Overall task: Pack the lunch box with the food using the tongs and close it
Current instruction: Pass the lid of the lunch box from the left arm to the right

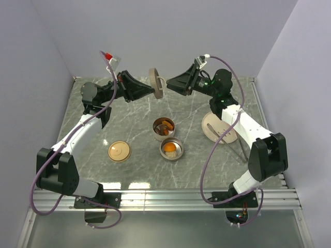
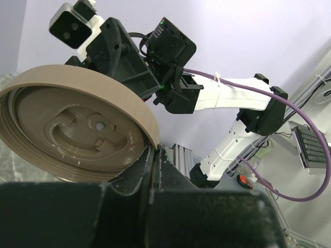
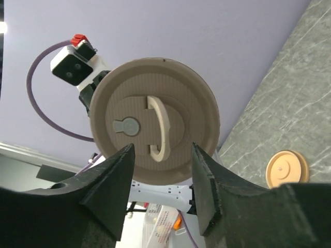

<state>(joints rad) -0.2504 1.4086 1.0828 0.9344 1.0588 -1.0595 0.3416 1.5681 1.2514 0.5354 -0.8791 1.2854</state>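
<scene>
A round beige lunch box lid (image 1: 155,82) hangs on edge in the air at the back of the table, and my left gripper (image 1: 153,92) is shut on its rim. The left wrist view shows the lid's ribbed underside (image 2: 77,129) above the closed jaws (image 2: 154,150). My right gripper (image 1: 166,82) stands open just right of the lid, facing its handle side (image 3: 155,124), the two fingers apart and not touching it (image 3: 163,148). Two steel lunch box bowls (image 1: 155,126) (image 1: 180,150) sit mid-table with orange and brown food (image 1: 165,125) inside. The thin silver tongs (image 1: 241,150) lie at the right.
A pale round plate (image 1: 217,135) lies under the right arm. A small tan disc lid (image 1: 119,151) rests flat on the marble table at the left, also seen in the right wrist view (image 3: 287,169). Purple cables loop beside both arms.
</scene>
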